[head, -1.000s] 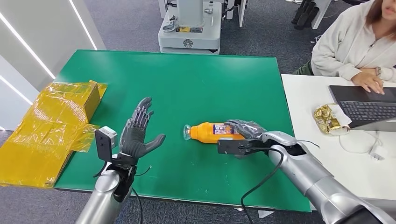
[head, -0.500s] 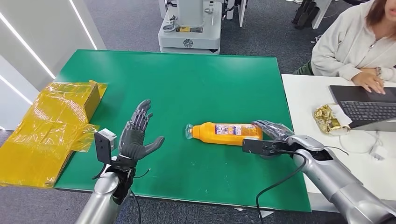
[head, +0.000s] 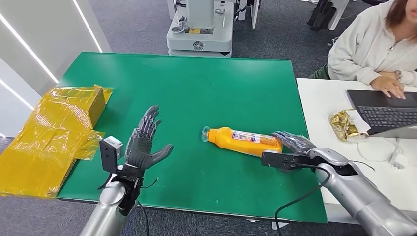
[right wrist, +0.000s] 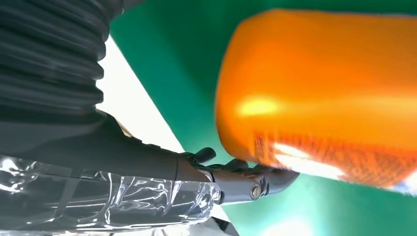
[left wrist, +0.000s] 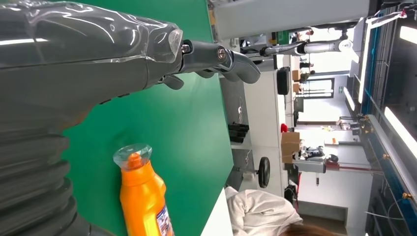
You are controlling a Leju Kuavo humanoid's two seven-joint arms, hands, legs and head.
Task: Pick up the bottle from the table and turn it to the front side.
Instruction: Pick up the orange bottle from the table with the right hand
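Observation:
An orange bottle [head: 245, 141] with a clear cap and a printed label lies on its side on the green table [head: 196, 78], cap toward my left, base toward my right and slightly nearer me. My right hand [head: 295, 143] sits at the bottle's base end, its fingers [right wrist: 236, 179] spread and touching the bottom edge of the bottle [right wrist: 324, 83] without closing around it. My left hand [head: 142, 142] is raised above the table's near left part, open, palm toward the bottle [left wrist: 142, 201], a clear gap between them. Its fingers [left wrist: 216, 54] hold nothing.
A box wrapped in yellow film [head: 54, 132] lies over the table's left edge. On a white table [head: 324, 108] to the right are a laptop [head: 386, 110] and a gold wrapper [head: 346, 125], with a person [head: 369, 46] seated there. A robot base [head: 199, 29] stands beyond the far edge.
My right hand slid rightward off the bottle's body to its base. The bottle shifted right and its base swung toward me. My left hand stayed put.

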